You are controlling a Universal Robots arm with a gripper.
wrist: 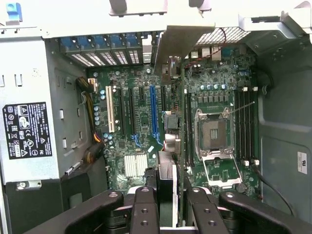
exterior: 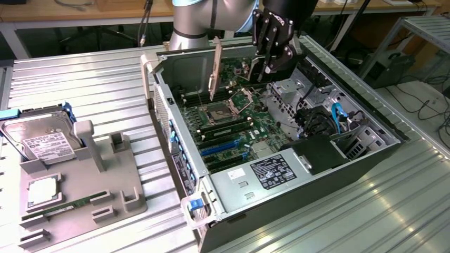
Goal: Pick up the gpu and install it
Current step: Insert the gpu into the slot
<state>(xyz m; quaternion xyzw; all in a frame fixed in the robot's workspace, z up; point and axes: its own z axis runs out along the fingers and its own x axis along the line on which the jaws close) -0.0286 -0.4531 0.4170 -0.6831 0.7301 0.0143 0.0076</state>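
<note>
A ribbed metal tabletop (exterior: 91, 84) fronts wooden benches (exterior: 70, 10), with cables (exterior: 429, 105) on the floor (exterior: 414, 84).

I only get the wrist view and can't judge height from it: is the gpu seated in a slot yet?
Observer: No. The gpu hangs upright in the gripper, its bracket's top above the rim of the case.
Operator: What's beside the case?
Observer: A grey holder at the exterior view's left, a hard drive lying flat in it.
Operator: Anything else there?
Observer: A green memory stick standing on its long edge.
</note>
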